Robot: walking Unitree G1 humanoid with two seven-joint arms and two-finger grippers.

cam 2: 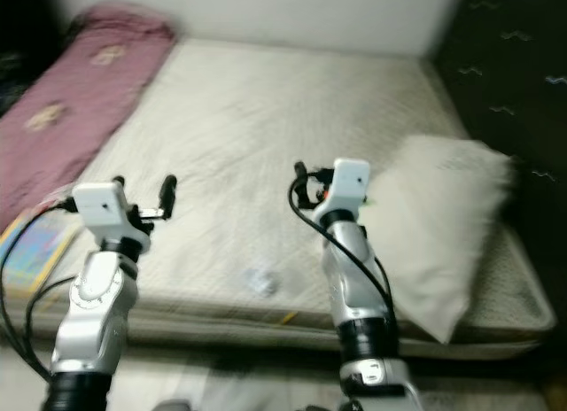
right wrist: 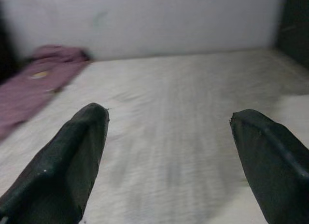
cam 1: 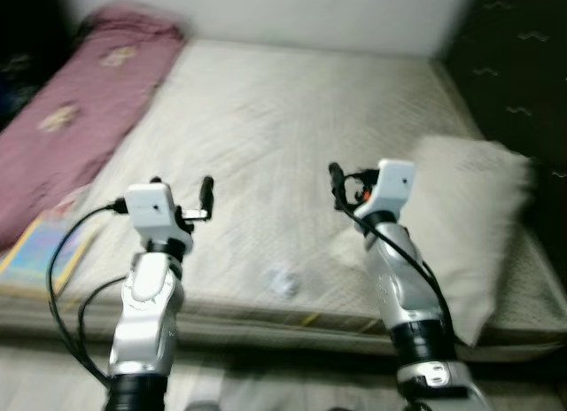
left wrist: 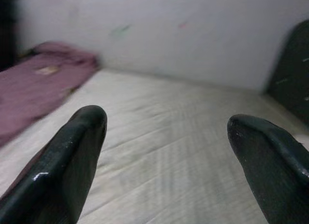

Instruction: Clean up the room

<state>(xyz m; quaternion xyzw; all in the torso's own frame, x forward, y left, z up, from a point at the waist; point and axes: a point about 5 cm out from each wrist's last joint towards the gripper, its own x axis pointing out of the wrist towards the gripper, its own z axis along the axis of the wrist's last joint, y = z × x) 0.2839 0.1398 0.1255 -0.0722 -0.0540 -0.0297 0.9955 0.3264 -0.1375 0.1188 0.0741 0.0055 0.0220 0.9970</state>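
You are facing the long near edge of a bare mattress (cam 1: 292,119), with both arms raised over that edge. Your left gripper (cam 1: 182,191) hovers above the near-left part of the mattress with its 2 black fingers (left wrist: 72,156) spread wide and nothing between them. Your right gripper (cam 1: 344,182) hovers near the middle, also spread wide and empty; the pictures are blurred.

The broad centre of the mattress is open cloth from the near edge back to the white wall (cam 1: 292,12). On your left, 1 maroon blanket (cam 1: 71,110) runs along the left edge to the far-left corner. Just in front of it, at the near-left corner, lies 1 colourful book (cam 1: 40,252), touching or slightly under the blanket; you cannot tell which. On your right, 1 white pillow (cam 1: 469,225) lies against the right edge, reaching the near-right corner, just beside your right arm. Beyond that edge stands a dark panel (cam 1: 523,65). 1 small pale object (cam 1: 282,283), too blurred to identify, sits near the front edge between your 2 arms.
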